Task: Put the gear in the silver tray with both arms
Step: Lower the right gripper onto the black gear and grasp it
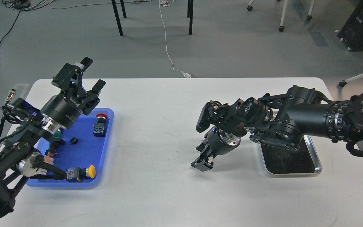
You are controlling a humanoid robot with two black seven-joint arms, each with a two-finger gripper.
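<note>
A small black gear (73,140), probably light, stiff and best pinched across its rim, lies in the blue tray (107,138) at left beneath the released left claw (90,74), well apart from the silver tray (317,164) at right, while the right claw (204,150) appears empty, its state unclear.

Left gripper (88,75) body: white lettering runs along the black housing just above the wrist, seen upside down and slanted; it looks like a brand word, "ROBOTIQ".
Left gripper lower housing: a second, fainter line of white lettering on the round black barrel, not legible.
Right gripper (202,157): no lettering can be read on it from the head view.
Silver tray (317,157): no readable marks.
Blue tray (109,126): no readable marks.
</note>
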